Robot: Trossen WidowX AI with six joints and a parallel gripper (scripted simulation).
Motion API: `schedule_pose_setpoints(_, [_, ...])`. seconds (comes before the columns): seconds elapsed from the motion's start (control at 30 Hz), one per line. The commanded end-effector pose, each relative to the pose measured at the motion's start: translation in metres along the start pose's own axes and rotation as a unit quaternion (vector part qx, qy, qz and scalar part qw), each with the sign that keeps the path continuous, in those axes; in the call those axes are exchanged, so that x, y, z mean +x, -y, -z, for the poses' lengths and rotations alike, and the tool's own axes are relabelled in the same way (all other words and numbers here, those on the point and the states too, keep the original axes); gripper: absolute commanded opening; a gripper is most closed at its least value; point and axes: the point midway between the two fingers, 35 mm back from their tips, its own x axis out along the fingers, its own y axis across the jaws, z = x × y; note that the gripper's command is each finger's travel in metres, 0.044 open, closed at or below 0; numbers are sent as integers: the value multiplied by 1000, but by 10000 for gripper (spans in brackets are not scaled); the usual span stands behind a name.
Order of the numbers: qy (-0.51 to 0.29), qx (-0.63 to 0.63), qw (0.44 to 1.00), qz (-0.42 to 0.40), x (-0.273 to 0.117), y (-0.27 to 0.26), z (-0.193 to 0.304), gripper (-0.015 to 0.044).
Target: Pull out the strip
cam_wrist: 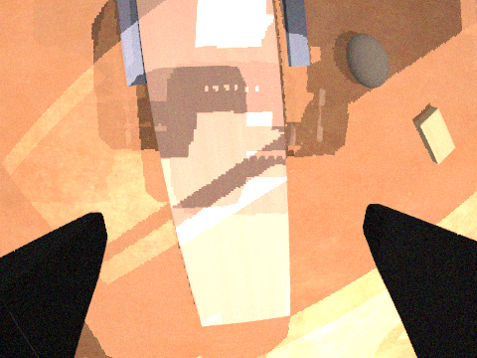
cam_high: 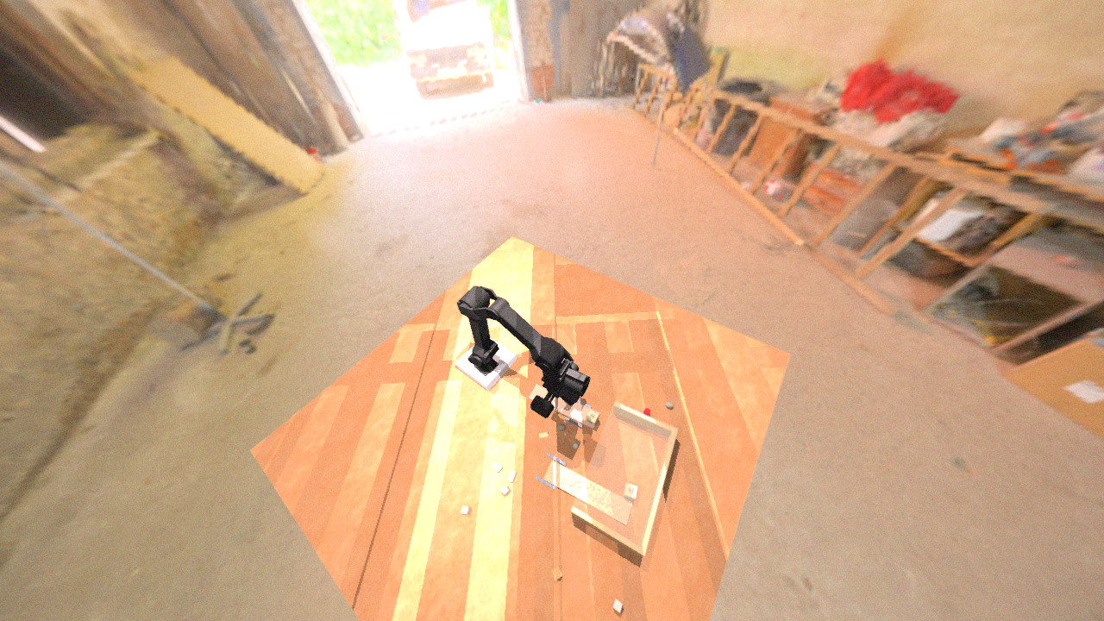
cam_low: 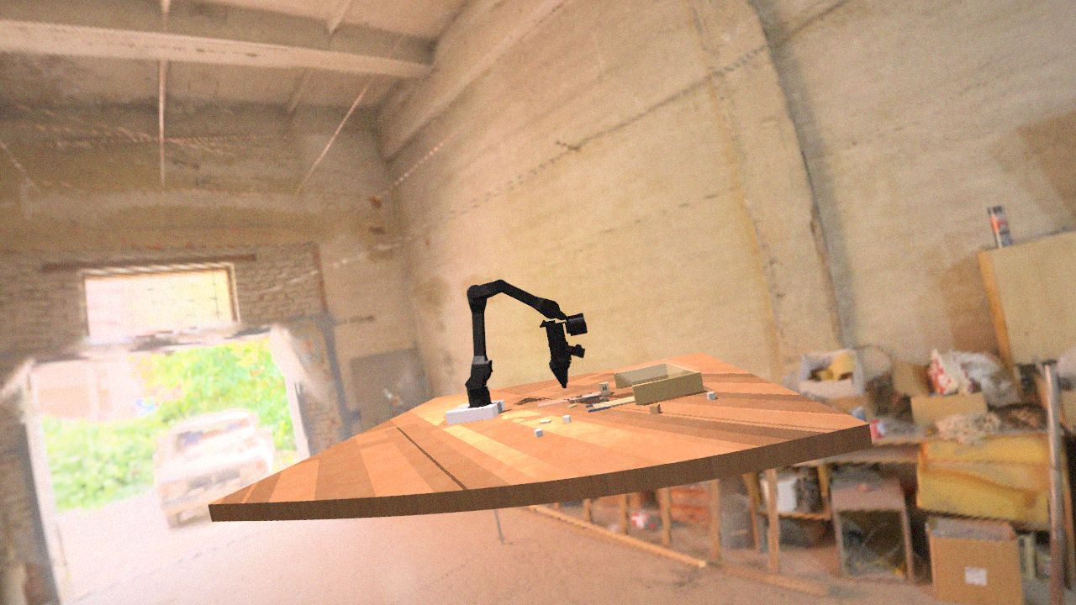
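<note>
My gripper [cam_low: 564, 386] [cam_wrist: 238, 223] is open and empty above the outer end of a pale strip [cam_wrist: 245, 273]. The fingertips stand wide, one on either side of the strip in the wrist view. Blue rails [cam_wrist: 131, 47] [cam_wrist: 297, 42] flank the strip. A cube with a dark mark [cam_high: 591, 417] [cam_low: 603, 388] is at this strip's far end; exact contact is too small to tell. A second pale strip [cam_high: 590, 492] reaches into a low-walled frame [cam_high: 610, 531] [cam_low: 667, 388]. Another marked cube [cam_high: 630, 491] is by its far end; whether it rests on the strip is unclear.
A grey pebble [cam_wrist: 368, 60] and a small yellow block [cam_wrist: 435, 135] lie right of the nearer strip in the wrist view. Small pale blocks [cam_high: 504, 490] [cam_high: 464, 510] [cam_high: 617, 605] are scattered around. A red item [cam_high: 647, 411] sits beside the frame's back wall.
</note>
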Motion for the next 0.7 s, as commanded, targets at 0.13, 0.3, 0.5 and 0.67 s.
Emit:
schedule_pose_setpoints(0.13, [2, 2, 1000, 0, -4, -2, -29, 440])
schedule_pose_setpoints(0.3, [2, 2, 1000, 0, -7, -4, -47, 440])
schedule_pose_setpoints(0.5, [3, 2, 1000, 0, -10, -7, -68, 440])
schedule_pose_setpoints(0.67, [4, 2, 1000, 0, -12, -9, -85, 440])
